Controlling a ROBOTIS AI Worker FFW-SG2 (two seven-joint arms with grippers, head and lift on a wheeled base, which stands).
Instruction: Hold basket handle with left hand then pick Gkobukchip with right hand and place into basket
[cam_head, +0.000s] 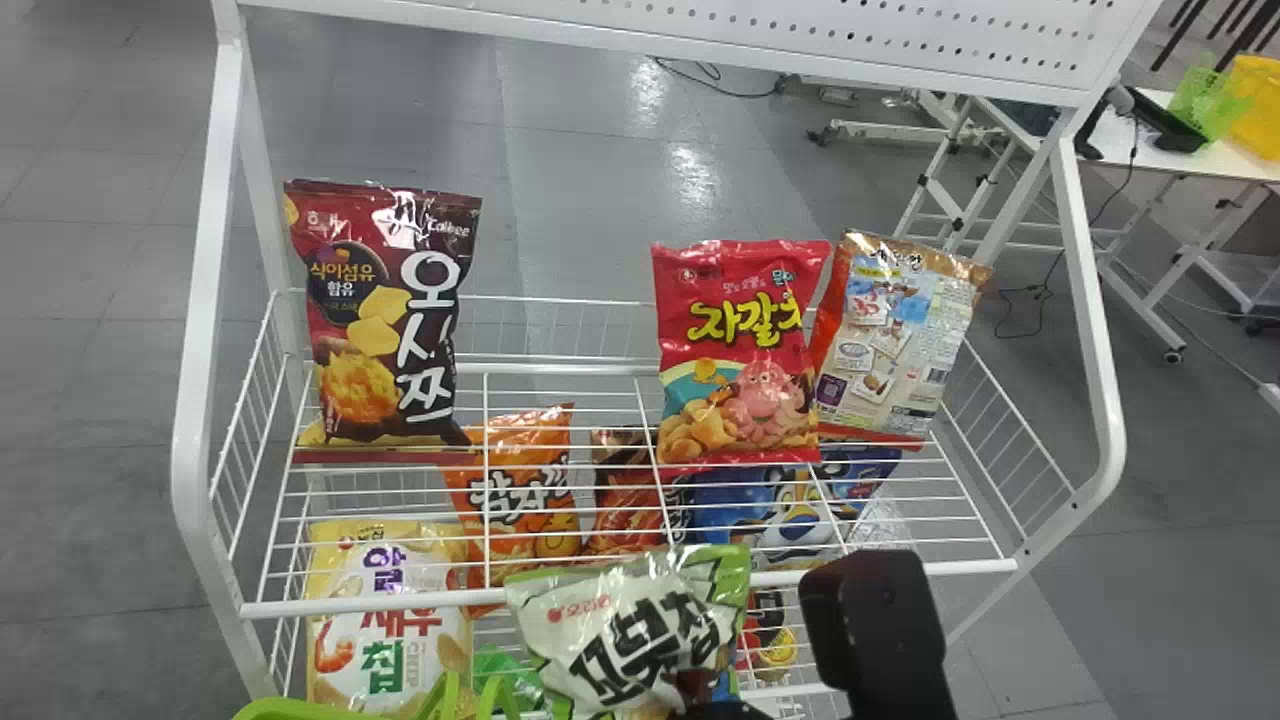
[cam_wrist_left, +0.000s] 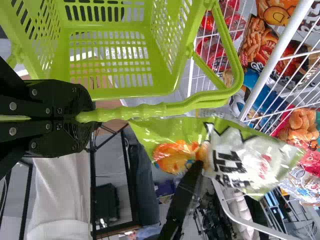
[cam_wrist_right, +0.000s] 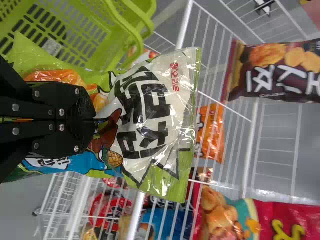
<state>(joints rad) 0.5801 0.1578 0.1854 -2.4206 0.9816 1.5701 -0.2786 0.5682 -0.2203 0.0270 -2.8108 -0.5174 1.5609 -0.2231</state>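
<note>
At the bottom of the head view my right gripper (cam_head: 875, 620) is beside the green-and-white Gkobukchip bag (cam_head: 640, 635). In the right wrist view the fingers of my right gripper (cam_wrist_right: 94, 120) pinch the Gkobukchip bag (cam_wrist_right: 150, 115) by its printed front. The left wrist view has my left gripper (cam_wrist_left: 82, 117) closed around the handle (cam_wrist_left: 145, 110) of the green basket (cam_wrist_left: 112, 92). Beside that handle, outside the basket, hangs the bag (cam_wrist_left: 240, 155), gripped by the other arm. Part of the basket handle (cam_head: 450, 695) rises at the head view's bottom edge.
A white wire rack (cam_head: 630, 590) stands in front, with a dark red bag (cam_head: 385, 320), a red bag (cam_head: 740, 350) and a brown-edged bag (cam_head: 890, 340) on its upper shelf. Several more snack bags, including a yellow one (cam_head: 385, 640), lie on the level below.
</note>
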